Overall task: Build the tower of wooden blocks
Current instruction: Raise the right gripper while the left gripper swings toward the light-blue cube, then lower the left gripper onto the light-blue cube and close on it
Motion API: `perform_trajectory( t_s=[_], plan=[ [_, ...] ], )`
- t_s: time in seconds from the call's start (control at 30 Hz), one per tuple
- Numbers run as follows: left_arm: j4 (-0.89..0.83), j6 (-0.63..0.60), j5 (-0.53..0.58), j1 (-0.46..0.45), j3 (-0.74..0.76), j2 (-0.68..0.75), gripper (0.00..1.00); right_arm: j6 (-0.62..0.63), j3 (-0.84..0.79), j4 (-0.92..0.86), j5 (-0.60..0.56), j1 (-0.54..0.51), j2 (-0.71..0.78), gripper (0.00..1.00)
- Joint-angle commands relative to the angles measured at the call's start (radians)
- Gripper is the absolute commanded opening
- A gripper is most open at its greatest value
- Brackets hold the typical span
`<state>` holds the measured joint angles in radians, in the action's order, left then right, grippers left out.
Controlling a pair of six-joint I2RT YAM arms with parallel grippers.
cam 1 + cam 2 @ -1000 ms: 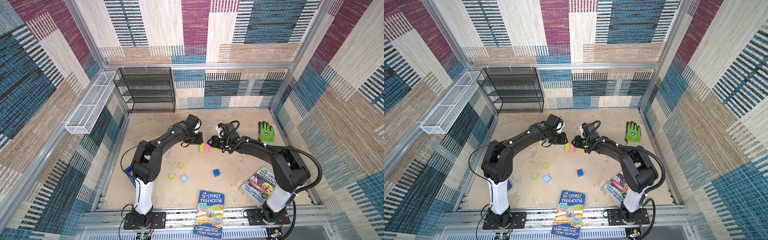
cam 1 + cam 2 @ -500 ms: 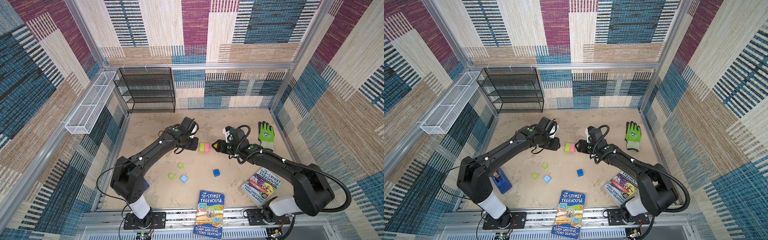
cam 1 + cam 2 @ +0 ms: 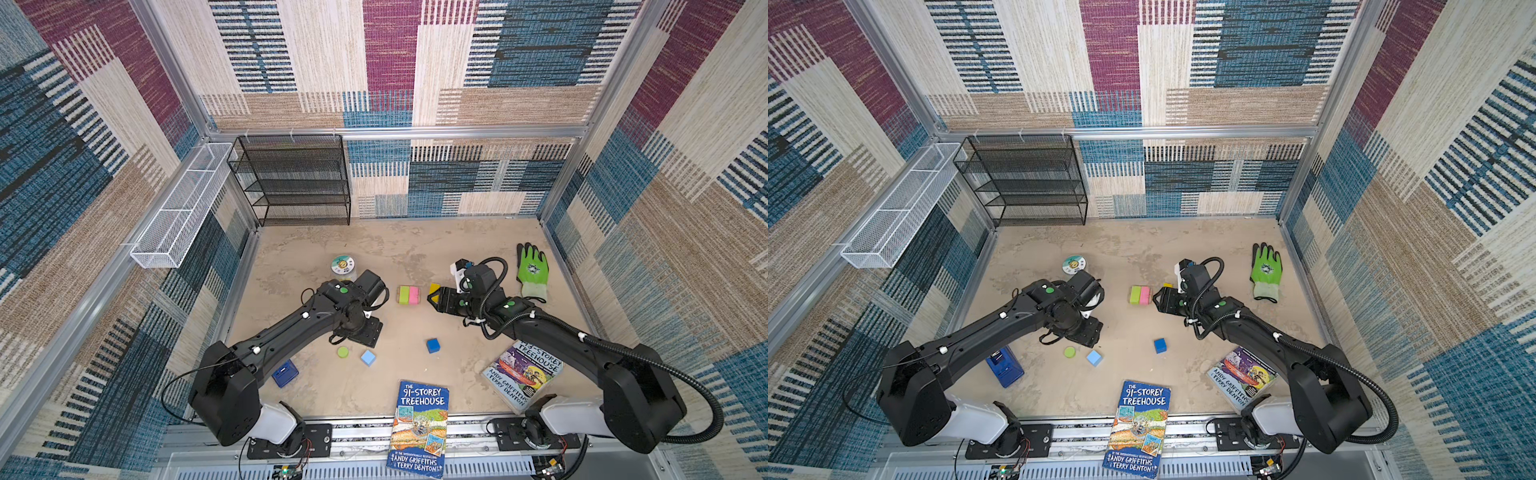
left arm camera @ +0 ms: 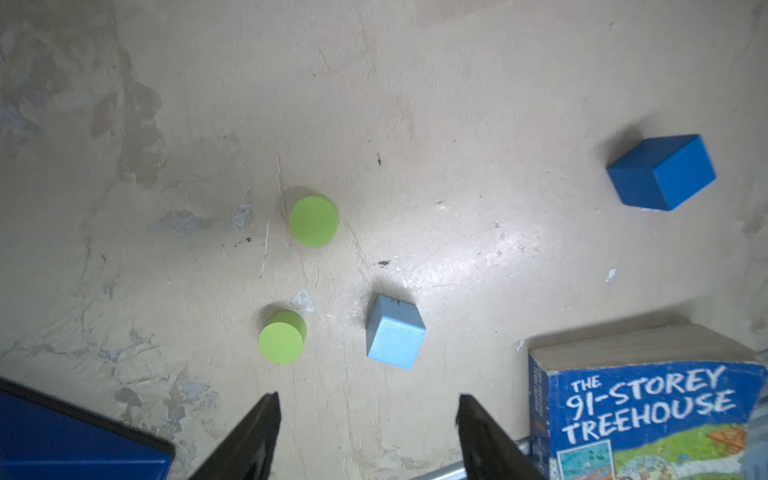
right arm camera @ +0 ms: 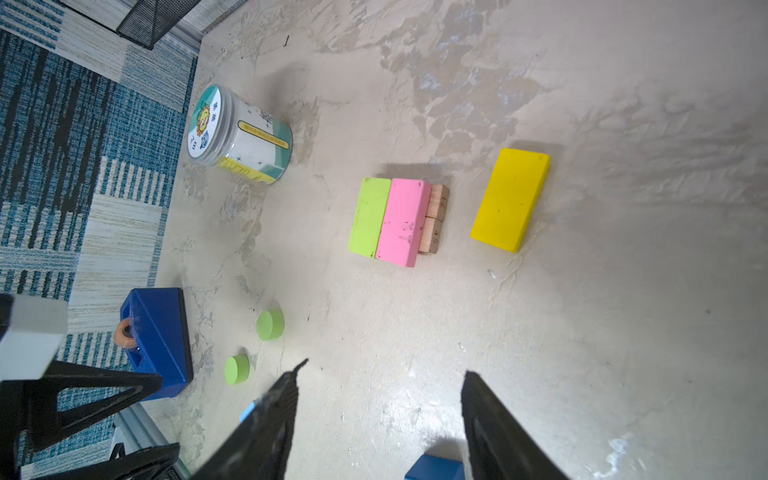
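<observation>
Left gripper (image 4: pixel 365 399): jaws apart, nothing between them, hanging over the floor near the two lime round pieces (image 4: pixel 313 220) and the light-blue cube (image 4: pixel 395 332). We judge all the blocks to be painted wood: light, stiff, a bit slick. Take the cube across two flat faces, and the rounds low across the curved side. Mid-floor, the tower (image 3: pixel 409 295) is barely begun: lime oblong (image 5: pixel 370 216) and pink oblong (image 5: pixel 403 222) side by side, touching, on two tan bars (image 5: pixel 434 218). Dark-blue cube (image 3: pixel 432 345) sits well apart, toward the arm bases. Yellow oblong (image 5: pixel 509 199) lies flat beside the stack; we'd pinch its long edges. Right gripper (image 5: pixel 384 370): jaws apart, empty.
</observation>
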<state>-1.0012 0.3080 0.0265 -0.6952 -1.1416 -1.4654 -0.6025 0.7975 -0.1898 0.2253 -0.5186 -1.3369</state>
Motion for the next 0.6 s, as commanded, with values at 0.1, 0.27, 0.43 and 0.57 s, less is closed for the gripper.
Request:
perform_trajectory(
  t_s=[0.1, 0.27, 0.43, 0.57],
  plan=[
    [-0.018, -0.047, 0.031, -0.032, 0.017, -0.045, 0.82, 0.002, -0.026, 0.003, -0.006, -0.001, 0.020, 0.65],
    [-0.017, -0.073, 0.035, -0.050, 0.047, -0.071, 0.82, -0.007, -0.047, 0.006, -0.012, -0.001, 0.040, 0.66],
    [-0.014, -0.077, 0.047, -0.053, 0.047, -0.136, 0.79, -0.015, -0.066, 0.009, -0.018, -0.001, 0.054, 0.66],
    [-0.006, -0.090, 0.040, -0.053, 0.040, -0.194, 0.75, -0.019, -0.075, 0.013, -0.019, -0.001, 0.063, 0.66]
  ],
)
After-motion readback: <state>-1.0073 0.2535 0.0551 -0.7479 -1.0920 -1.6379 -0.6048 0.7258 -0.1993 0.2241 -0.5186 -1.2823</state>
